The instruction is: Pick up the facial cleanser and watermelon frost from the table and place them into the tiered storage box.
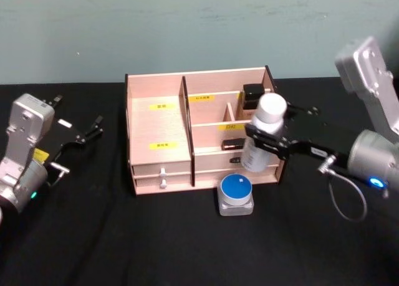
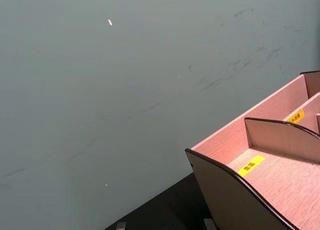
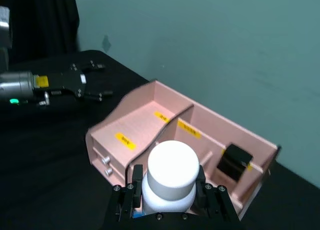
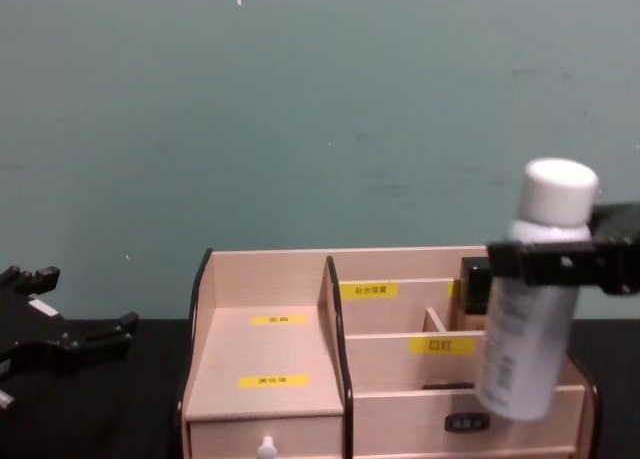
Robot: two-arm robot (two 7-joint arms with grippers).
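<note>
Your right gripper is pinching the facial cleanser, a white bottle, with both jaws clamped on its upper body just under the cap. The cap stands above the jaws and the longer body hangs below them, tilted. In the right wrist view the round cap sits squarely between the black fingers.

Below the jaws lies the right-hand end of the tiered storage box. From the chest view the bottle hangs in front of the stepped compartments there, and you can't tell which one it is over. Beyond the jaws, in the box's rear right compartment, there's a small black box.

Down under the jaws, on the black table, the watermelon frost sits just beside the box's front. It's a squat clear pot with a blue top.

Your left gripper is parked well apart from the box on its far side, with its jaws spread and nothing between them.
</note>
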